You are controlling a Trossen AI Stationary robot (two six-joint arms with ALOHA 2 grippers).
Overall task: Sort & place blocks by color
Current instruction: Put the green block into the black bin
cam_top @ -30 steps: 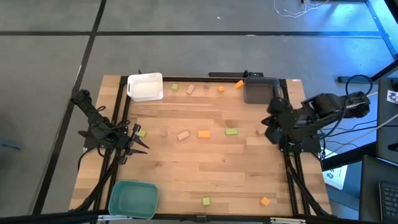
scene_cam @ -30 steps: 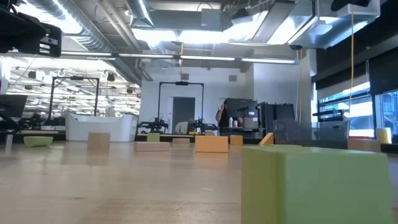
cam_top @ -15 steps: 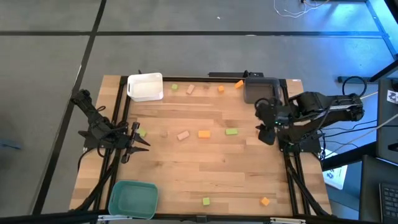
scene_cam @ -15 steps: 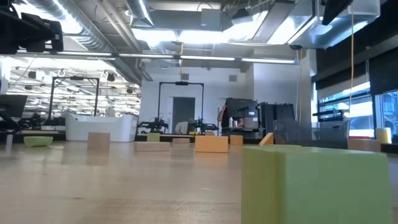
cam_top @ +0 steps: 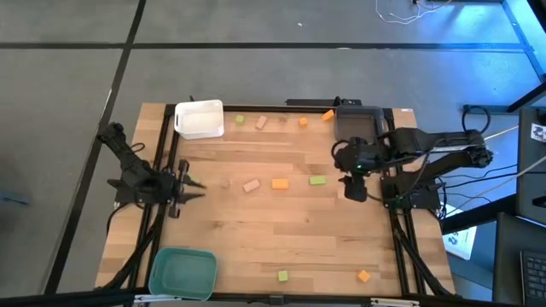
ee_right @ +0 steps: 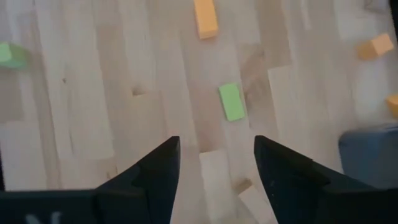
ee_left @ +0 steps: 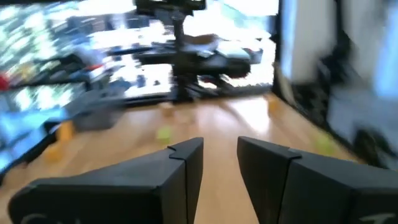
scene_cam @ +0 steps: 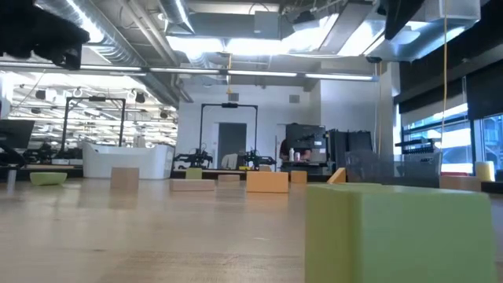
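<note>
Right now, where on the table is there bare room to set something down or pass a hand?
The widest bare patch lies between the middle row of blocks, orange block and green block, and the near edge's green block. It is crowded at the far edge, between the white tray and grey tray, and under the right gripper.

Two arms, matte black throughout, jointed segments.
Left arm [cam_top: 136,175], left of frame: thin, spindly links, pointed dark fingers.
Right arm [cam_top: 426,149], right of frame: bulkier housings, black cables looping behind.
Wrist views: fingers [ee_right: 155,180] broad, flat-faced, angular wedge shapes, black.
</note>
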